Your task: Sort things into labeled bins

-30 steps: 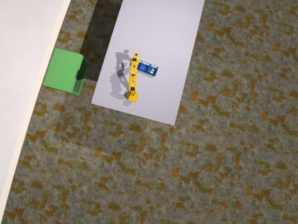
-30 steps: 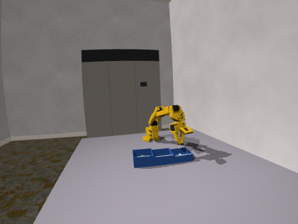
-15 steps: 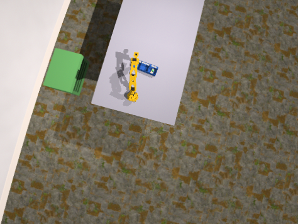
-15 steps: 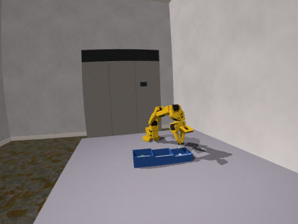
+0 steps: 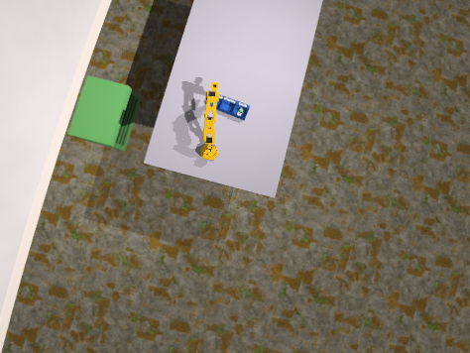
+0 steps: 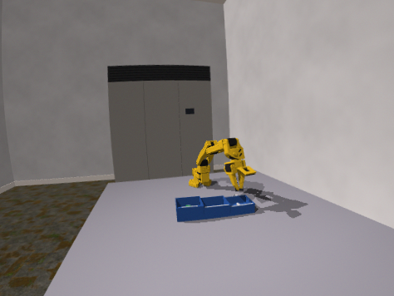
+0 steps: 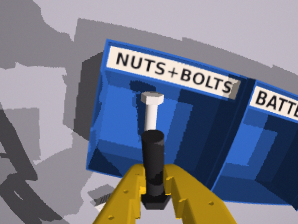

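Note:
My gripper (image 7: 153, 177) (image 6: 238, 186) is shut on a black bolt (image 7: 153, 156) and holds it above the near edge of the blue bin (image 7: 109, 136) labelled NUTS+BOLTS (image 7: 173, 72). A white bolt (image 7: 152, 110) lies inside that bin. The bin beside it (image 7: 266, 156) has a label beginning BATT (image 7: 276, 104). The row of three joined blue bins (image 6: 214, 212) (image 5: 232, 106) stands on the grey table (image 6: 166, 258) (image 5: 248, 50) in front of the yellow arm (image 5: 209, 119). A small green thing (image 6: 188, 204) lies in the bin at the other end of the row.
A small pale thing (image 7: 100, 197) lies on the table just outside the bin, partly hidden by my left finger. A green cabinet (image 5: 101, 111) stands off the table's side. A wall runs close along the table's right side in the exterior view.

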Controlling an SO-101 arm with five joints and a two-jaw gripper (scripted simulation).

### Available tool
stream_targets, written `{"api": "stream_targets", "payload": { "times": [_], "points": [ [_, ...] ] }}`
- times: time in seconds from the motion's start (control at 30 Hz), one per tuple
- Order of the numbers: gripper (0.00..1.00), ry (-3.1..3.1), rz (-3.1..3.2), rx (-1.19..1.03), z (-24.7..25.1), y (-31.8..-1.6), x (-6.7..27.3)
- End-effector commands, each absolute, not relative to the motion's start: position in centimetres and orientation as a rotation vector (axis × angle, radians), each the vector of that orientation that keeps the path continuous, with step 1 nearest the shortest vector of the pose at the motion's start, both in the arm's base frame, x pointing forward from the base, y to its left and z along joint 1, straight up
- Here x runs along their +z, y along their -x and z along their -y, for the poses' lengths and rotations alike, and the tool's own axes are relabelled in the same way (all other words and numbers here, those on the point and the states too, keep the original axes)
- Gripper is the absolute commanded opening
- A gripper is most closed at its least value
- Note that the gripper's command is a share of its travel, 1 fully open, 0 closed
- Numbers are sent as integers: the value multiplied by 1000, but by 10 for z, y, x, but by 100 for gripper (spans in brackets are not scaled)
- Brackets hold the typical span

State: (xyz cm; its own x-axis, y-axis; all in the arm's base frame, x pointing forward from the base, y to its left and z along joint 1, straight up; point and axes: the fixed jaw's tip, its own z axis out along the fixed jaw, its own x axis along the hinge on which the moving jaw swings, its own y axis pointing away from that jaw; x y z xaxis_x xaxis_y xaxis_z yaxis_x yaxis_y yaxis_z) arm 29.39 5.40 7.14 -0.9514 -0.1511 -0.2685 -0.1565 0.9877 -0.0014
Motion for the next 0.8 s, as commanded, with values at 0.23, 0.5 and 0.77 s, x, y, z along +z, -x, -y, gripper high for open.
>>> {"api": "stream_targets", "payload": {
  "times": [0.23,0.5,0.77],
  "points": [
    [0,230,-2817,39,-58,-296,82],
    [0,230,-2817,39,-58,-296,78],
    [0,230,-2817,39,-58,-296,77]
  ]
}}
